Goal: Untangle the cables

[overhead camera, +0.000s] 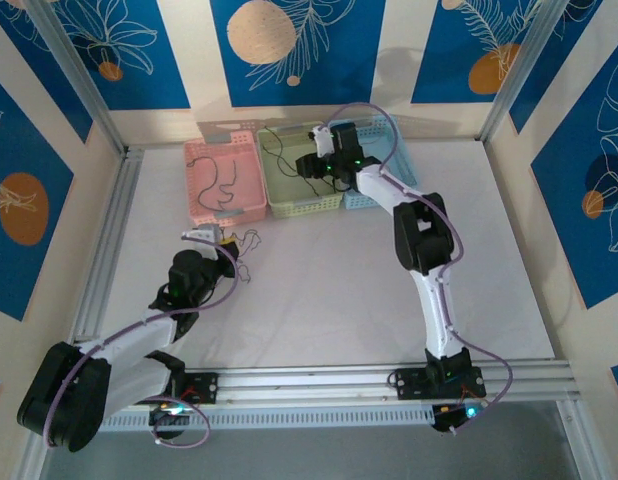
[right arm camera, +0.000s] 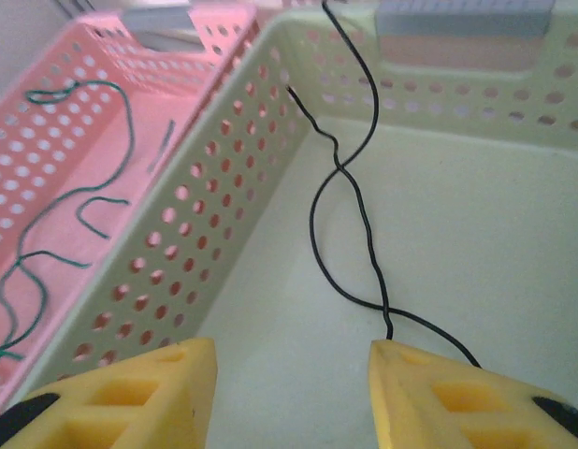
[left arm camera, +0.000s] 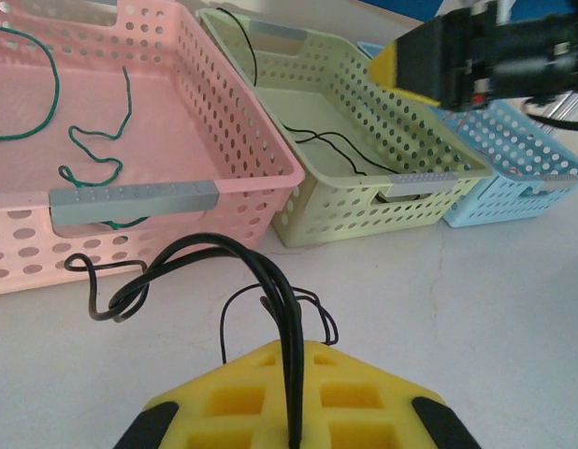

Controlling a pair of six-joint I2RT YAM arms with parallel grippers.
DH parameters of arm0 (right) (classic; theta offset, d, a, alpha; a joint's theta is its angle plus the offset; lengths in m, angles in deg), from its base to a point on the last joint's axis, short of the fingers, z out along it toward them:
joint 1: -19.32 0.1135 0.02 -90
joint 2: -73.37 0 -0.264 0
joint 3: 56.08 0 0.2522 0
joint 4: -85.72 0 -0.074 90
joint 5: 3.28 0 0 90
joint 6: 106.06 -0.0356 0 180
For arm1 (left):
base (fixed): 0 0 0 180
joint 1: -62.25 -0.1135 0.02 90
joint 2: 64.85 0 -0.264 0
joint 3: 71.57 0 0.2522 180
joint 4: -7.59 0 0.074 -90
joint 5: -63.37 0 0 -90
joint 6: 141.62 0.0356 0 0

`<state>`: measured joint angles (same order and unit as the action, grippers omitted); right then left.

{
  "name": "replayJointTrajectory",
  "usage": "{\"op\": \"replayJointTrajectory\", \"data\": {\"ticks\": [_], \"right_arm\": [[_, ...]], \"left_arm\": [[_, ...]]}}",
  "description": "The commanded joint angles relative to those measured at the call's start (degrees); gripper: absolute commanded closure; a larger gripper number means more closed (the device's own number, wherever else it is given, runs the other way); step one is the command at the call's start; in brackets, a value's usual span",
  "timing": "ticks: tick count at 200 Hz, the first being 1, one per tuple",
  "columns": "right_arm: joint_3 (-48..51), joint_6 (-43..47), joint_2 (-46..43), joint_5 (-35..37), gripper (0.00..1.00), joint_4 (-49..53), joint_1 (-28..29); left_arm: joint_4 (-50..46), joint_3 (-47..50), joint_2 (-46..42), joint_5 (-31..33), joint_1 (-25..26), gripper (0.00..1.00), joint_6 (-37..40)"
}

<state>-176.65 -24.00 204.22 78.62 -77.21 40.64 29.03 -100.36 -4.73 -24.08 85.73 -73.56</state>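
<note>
Cables [left arm camera: 205, 257] tough to count tbh: thin dark strands looping over each other, lower ends swallowed by the yellow pads [left arm camera: 233, 402] at the bottom of the left wrist view. From the top camera, just a small scribble, colours impossible to call. Blue basket [left arm camera: 513, 178] mostly hidden behind the right arm from above, contents not readable.

Left gripper [left arm camera: 294, 398] clamped tight on that bundle. Strands arching up out of the jaws and flopping forward onto the white table [left arm camera: 476, 309], just short of the pink basket [left arm camera: 130, 201]. One loop curling off to the left, a thinner one peeking out behind.

Right gripper [right arm camera: 294, 393] hanging over the floor of the yellow-green basket [right arm camera: 223, 243], jaws apart with nothing between them. Black wire [right arm camera: 340, 206] lying in that basket, crossed twice, one strand or two hard to say. Upper end running over the far rim, lower end passing right by the tip of the right-hand pad. Touching or not, can't tell.

Green wire [right arm camera: 46, 224] squiggled loose in the pink basket, well apart from both grippers.
</note>
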Motion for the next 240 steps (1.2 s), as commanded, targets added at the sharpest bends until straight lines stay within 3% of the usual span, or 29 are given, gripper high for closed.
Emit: {"op": "replayJointTrajectory", "data": {"ticks": [1, 30, 69, 90, 125, 208, 240], "right_arm": [[7.38, -2.68, -9.92, -3.22, 0.53, -10.39, -1.72], [19.65, 0.24, -18.43, -12.87, 0.55, -16.98, -1.11], [33.75, 19.61, -27.04, -38.35, 0.55, -15.17, 0.37], [35.59, 29.37, -26.29, -41.96, 0.53, -11.39, 3.05], [31.4, 40.05, -19.27, -39.84, 0.5, -3.43, 9.19], [29.01, 42.44, -15.88, -28.42, 0.49, -5.64, 15.37], [29.01, 42.79, -15.51, -28.23, 0.52, -6.95, 16.14]], "left_arm": [[2.7, 0.52, -0.41, -1.24, -0.23, 1.0, 0.39], [4.52, 1.24, -0.75, -3.46, -0.19, 1.0, 0.75], [7.91, 2.26, -0.88, -7.37, -0.19, 1.0, 1.02], [9.38, 2.4, -0.53, -9.18, -0.19, 1.0, 1.06], [9.74, 2.37, -0.35, -11.37, -0.19, 1.0, 0.95], [11.19, 1.87, 1.14, -14.53, -0.11, 1.0, 0.93], [11.56, 1.84, 1.47, -15.27, -0.11, 1.0, 0.93]]}}
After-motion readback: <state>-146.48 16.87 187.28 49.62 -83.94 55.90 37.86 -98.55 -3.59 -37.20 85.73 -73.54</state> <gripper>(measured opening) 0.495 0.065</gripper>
